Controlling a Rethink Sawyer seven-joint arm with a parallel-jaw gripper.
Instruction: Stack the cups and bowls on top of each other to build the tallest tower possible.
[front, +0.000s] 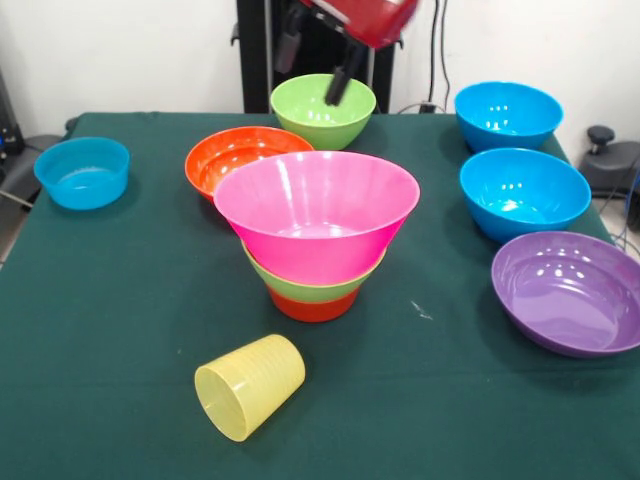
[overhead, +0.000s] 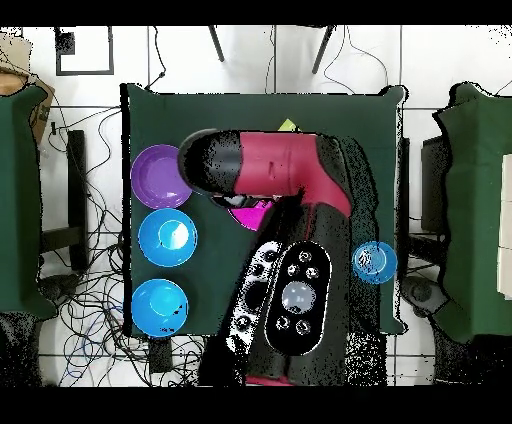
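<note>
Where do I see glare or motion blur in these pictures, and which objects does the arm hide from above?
Front view: white glare spots lie on the glossy wide purple plastic bowl and the two nearby blue plastic bowls; the red gripper at the top looks smeared. Overhead view: the red and black arm covers most of the pink bowl; glare shows in the blue bowls.

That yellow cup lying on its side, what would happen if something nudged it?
The cup would probably roll, since it rests on its round ribbed wall; being tapered, it would likely curve rather than run straight. It looks like thin translucent plastic, so probably light and easily shoved. The cloth might slow it somewhat.
</note>
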